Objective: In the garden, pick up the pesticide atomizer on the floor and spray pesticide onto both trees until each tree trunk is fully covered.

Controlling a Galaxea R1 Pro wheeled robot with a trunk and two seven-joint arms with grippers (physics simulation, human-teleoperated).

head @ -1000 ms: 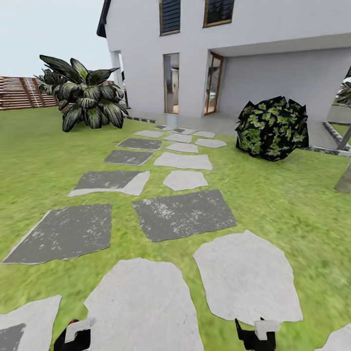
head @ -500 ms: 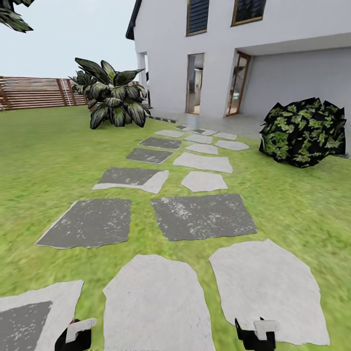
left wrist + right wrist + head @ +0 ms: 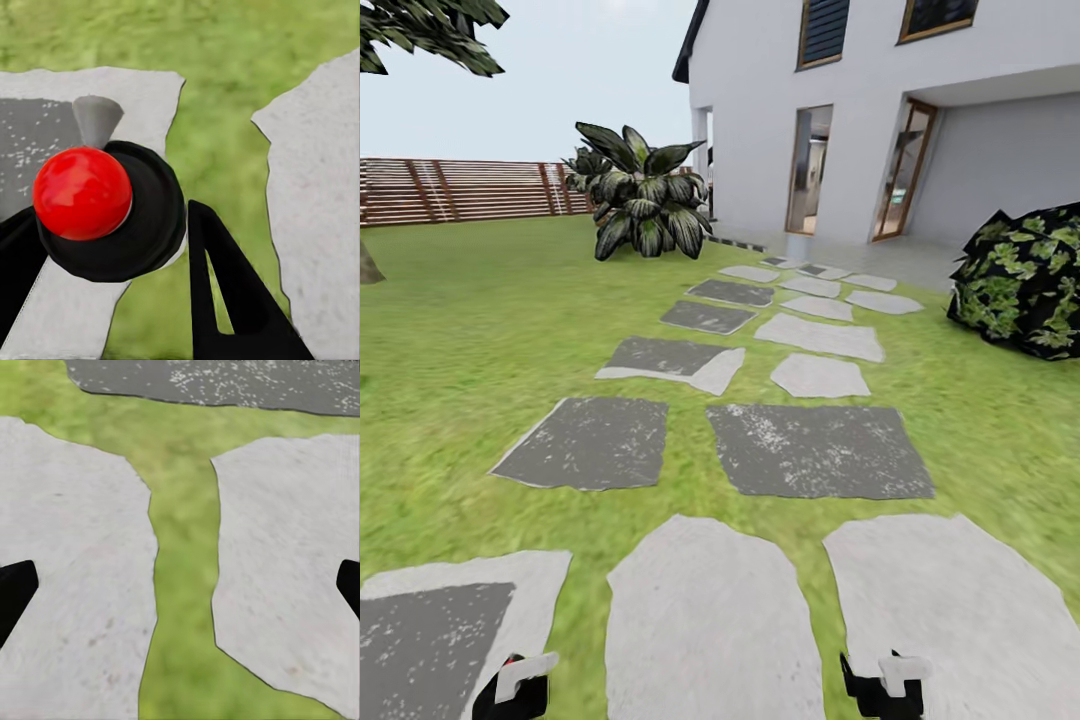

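lawn [image 3: 460, 330]: green grass spreading from the robot up to the house, crossed by a path of flat stones.
stone path [image 3: 815, 450]: grey and pale slabs set in the lawn, running from the robot toward the house door; the dark square slabs lie midway, the pale rounded ones nearest the robot.
house [image 3: 880, 110]: white two-storey building at the far end of the stone path, with a tall doorway and dark upper windows.
fence [image 3: 460, 190]: brown horizontal slats, left of the house, along the far edge of the lawn.
broad-leaf plant [image 3: 643, 205]: dark striped leaves, by the house's near corner, left of the stone path.
bush [image 3: 1025, 280]: dark with green patches, right of the stone path, in front of the house.
tree foliage [image 3: 420, 25]: dark leaves hanging in above the fence; a bit of trunk base [image 3: 368, 265] shows at the lawn's edge below it.
left gripper [image 3: 515, 685]: low over a pale slab near the robot; in the left wrist view a red ball [image 3: 82, 193] sits on a black round body [image 3: 142, 217] between the dark fingers [image 3: 232, 292]; whether they press on it, cannot tell.
right gripper [image 3: 885, 685]: over the near end of the stone path; the fingers [image 3: 15, 592] stand wide apart with nothing between, above a grass strip [image 3: 184, 585] between two pale slabs.
containers: what the red-topped body holds cannot be seen.
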